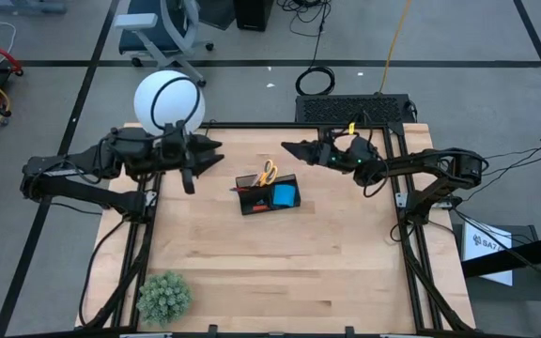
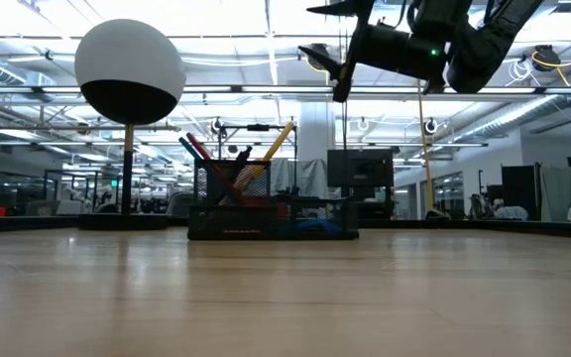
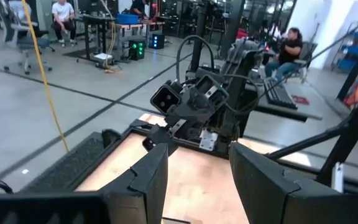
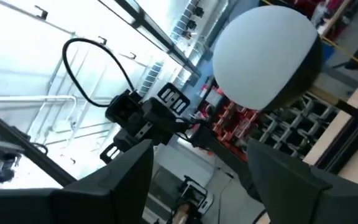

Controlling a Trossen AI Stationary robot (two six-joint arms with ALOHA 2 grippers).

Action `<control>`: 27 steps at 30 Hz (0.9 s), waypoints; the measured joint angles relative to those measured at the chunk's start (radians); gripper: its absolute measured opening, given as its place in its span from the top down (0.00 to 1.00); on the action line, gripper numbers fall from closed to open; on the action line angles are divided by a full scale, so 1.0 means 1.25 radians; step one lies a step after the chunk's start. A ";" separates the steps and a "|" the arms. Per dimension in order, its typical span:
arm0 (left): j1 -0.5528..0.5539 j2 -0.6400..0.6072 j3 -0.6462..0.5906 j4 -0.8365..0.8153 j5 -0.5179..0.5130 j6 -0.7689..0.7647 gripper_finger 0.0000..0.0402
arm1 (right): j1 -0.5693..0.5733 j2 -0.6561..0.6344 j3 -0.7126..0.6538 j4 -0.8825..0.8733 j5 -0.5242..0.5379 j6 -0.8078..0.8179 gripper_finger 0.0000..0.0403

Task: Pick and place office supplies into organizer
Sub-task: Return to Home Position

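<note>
- Small black rectangular mesh organizer (image 1: 243, 207) near the middle of the pale wooden table (image 1: 280, 272), between the two grippers and well apart from both.
- From above, inside it: yellow-handled scissors (image 1: 267, 173) toward the far side, a bright blue square note pad (image 1: 285, 194) in the compartment on the right arm's side, and a slim red piece (image 1: 256, 206) by the near wall.
- From table height instead: thin pens (image 2: 202, 151) and the scissors leaning crossed out of the taller mesh section, with red, dark and yellow ends up, and only a low blue sliver of the pad.
- Left gripper (image 1: 209, 152) raised beside the white globe lamp (image 1: 169, 101) — fingers (image 3: 148, 177) partly open, nothing between them.
- Right gripper (image 1: 291, 147) raised over the table's far part — jaws parted, empty, high up in the low view (image 2: 327, 35).
</note>
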 joint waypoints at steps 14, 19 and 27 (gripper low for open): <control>0.000 0.018 0.000 0.002 0.001 -0.066 0.58 | 0.001 0.000 0.000 -0.034 0.021 0.077 0.37; -0.004 0.019 0.000 0.056 0.038 -0.127 0.58 | 0.039 -0.028 0.000 -0.008 -0.003 -0.021 0.37; -0.058 0.019 0.000 0.109 0.054 -0.059 0.58 | 0.149 -0.190 0.000 -0.280 0.061 -0.185 0.37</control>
